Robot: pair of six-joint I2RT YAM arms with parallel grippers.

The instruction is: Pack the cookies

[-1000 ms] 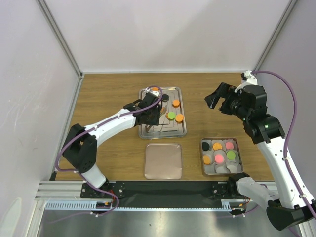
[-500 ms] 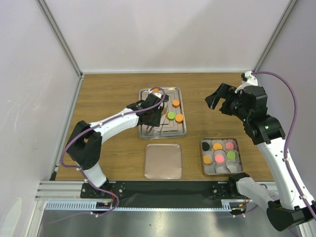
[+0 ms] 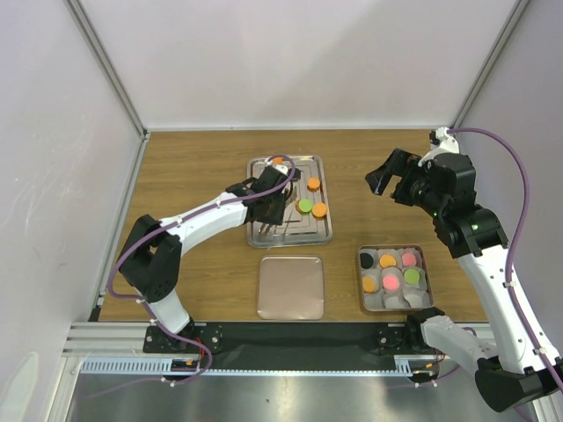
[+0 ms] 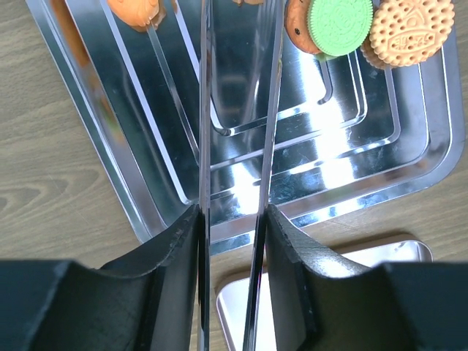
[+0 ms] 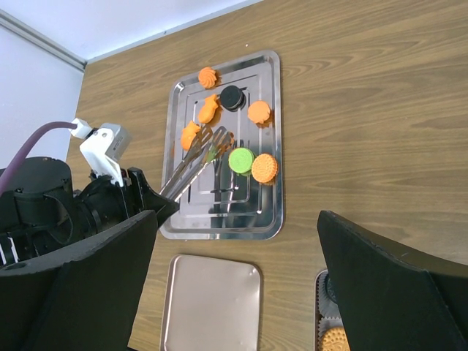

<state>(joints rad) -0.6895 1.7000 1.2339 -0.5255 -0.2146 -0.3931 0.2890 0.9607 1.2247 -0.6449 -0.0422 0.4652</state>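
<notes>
**Top external view: tongs over the tray, box part filled**

Clamped in the left claw (image 4: 232, 228) is a pair of metal tongs (image 4: 205, 131); the pads squeeze the two blades at their root, presumably so that a tighter squeeze closes the tips on one biscuit without the bulky fingers knocking its neighbours. The blades reach across the steel tray (image 3: 299, 232) toward its far side. The cookies (image 5: 240, 159) not yet packed lie loose on the tray, mostly in its far and right parts; others already sit in paper cups in the box (image 3: 393, 248), to the right of the tray and nearer the arm bases. The lid (image 3: 291, 287) lies flat just on the near side of the tray, likely set aside until the box is full. The right claw (image 3: 393, 183) hangs above the table (image 3: 193, 176) to the right of the tray, fingers well apart and empty, out of the tongs' path.

Left wrist view cuts off the blade tips; the right wrist view shows them among the orange cookies, left of the green one, though whether they grip anything I cannot tell; only the top external view shows the box whole.
</notes>
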